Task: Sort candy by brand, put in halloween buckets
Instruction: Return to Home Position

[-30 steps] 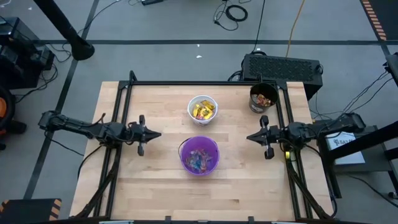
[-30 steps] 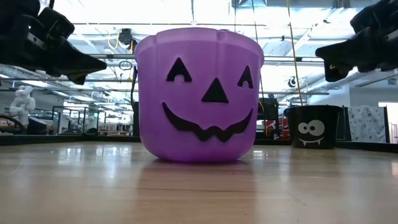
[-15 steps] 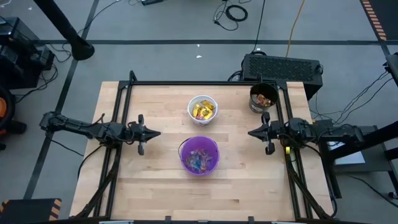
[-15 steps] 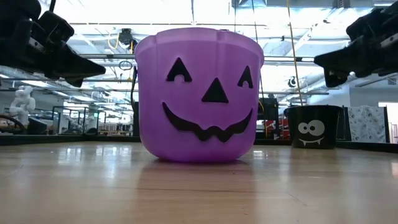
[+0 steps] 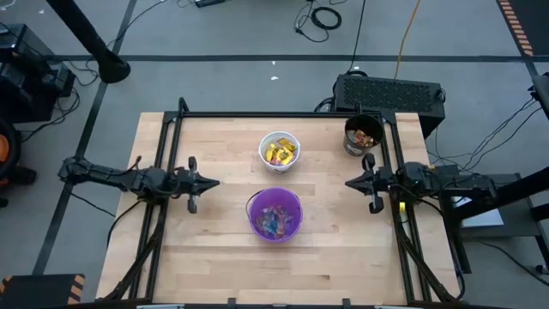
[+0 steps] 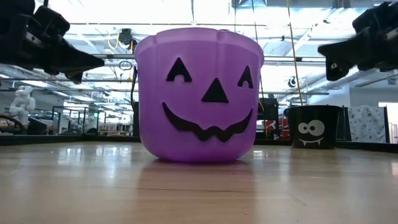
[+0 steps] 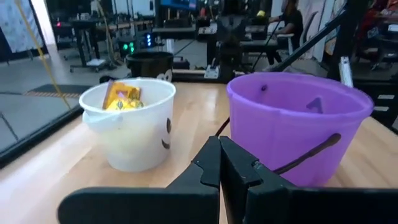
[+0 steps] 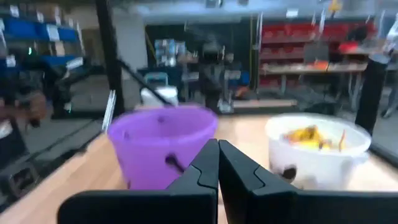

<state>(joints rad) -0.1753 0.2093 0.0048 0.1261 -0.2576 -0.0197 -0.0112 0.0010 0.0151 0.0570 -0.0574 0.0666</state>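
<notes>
The left gripper [image 5: 213, 182] hangs above the table [image 5: 214, 253] near its left edge, fingers [image 7: 208, 163] pressed together with nothing between them. It points across at the right gripper [image 5: 349, 182], which hangs near the right edge, likewise closed and empty. From the low view both sit clear of the wood, the left gripper [image 6: 93, 63] and right gripper [image 6: 324, 54] about level with the top of the purple bucket [image 6: 199, 93].

All the candy in view lies in the buckets, none loose on the table. The purple bucket [image 5: 251, 215] stands between the two grippers and a little nearer the front edge, apart from both, with mixed pink and blue wrappers [image 5: 274, 219] inside. The white bucket [image 5: 261, 148] stands just behind it towards the far edge, holding yellow candy [image 5: 280, 153]. The black bucket [image 5: 347, 140] sits in the far right corner, near the right gripper and just behind it, with orange and red pieces [image 5: 365, 134] in it.

From the left wrist, the white bucket [image 7: 134, 134] and purple bucket [image 7: 292, 124] stand side by side ahead of the closed fingers.
</notes>
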